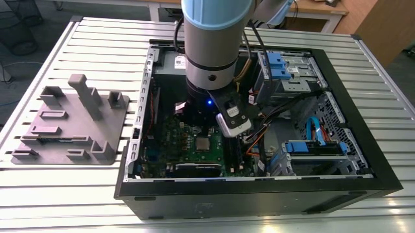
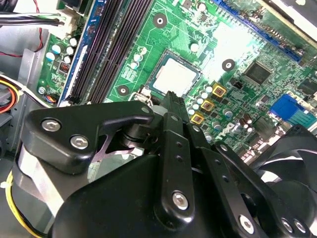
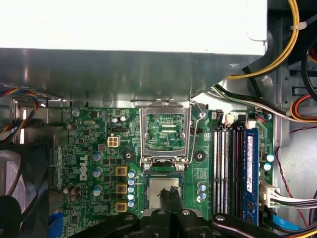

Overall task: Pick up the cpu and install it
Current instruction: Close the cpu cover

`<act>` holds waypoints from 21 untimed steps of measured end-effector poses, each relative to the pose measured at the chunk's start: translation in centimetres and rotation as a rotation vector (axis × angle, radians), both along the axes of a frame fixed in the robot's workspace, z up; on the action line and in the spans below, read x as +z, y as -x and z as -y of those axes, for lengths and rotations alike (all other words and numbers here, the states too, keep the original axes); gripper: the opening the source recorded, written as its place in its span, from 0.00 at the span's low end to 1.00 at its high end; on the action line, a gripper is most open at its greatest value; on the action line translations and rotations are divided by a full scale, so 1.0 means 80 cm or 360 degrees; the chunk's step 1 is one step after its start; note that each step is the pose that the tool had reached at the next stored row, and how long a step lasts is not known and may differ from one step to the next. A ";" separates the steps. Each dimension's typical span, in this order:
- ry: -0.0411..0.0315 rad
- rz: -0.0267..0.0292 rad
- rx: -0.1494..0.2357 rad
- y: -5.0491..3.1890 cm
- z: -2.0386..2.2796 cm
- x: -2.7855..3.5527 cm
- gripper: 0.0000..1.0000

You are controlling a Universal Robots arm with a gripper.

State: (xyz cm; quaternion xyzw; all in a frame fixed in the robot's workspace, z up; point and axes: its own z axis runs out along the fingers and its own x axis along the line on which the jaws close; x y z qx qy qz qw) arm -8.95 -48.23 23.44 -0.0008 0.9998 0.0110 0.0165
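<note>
Closest to me is the black front wall of the open computer case (image 1: 259, 191), which lies on its side on a slatted metal table (image 1: 97, 34). Just inside it is the green motherboard (image 1: 162, 141).

Near the middle of the board the cpu (image 1: 203, 143) lies flat in its socket with its silver top up. It shows plainly in both wrist views (image 2: 173, 78) (image 3: 162, 188).

The gripper (image 3: 171, 192) hangs right over the chip. Its two slim black fingers (image 2: 171, 99) are pressed together with nothing between them. I cannot tell whether their tips touch the metal top.

Just beyond the chip, the hinged socket frame (image 3: 144, 134) stands swung open, and bare board shows through its window. Reading the exterior view as a dial centred on the chip:

- **Three o'clock:** the memory slots (image 1: 234, 153) run just beside the chip.
- **Twelve o'clock:** the thick grey and pale-blue arm (image 1: 211, 43) comes down, with a small blue light on its wrist.
- **About two o'clock:** the drive cage with blue clips (image 1: 275, 65) sits against the case's far corner.
- **Nine o'clock:** a grey fixture tray (image 1: 110, 124) with upright blocks rests on the table, well outside the case.
</note>
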 end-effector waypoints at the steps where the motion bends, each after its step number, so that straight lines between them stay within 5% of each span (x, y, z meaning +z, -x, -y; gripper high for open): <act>1: 0.0000 -0.00001 0.0000 -0.001 -0.0004 0.0000 0.11; 14: 0.0000 0.00001 0.0000 -0.026 -0.0102 -0.0022 0.11; 21: 0.0000 0.00001 0.0002 -0.039 -0.0215 -0.0036 0.11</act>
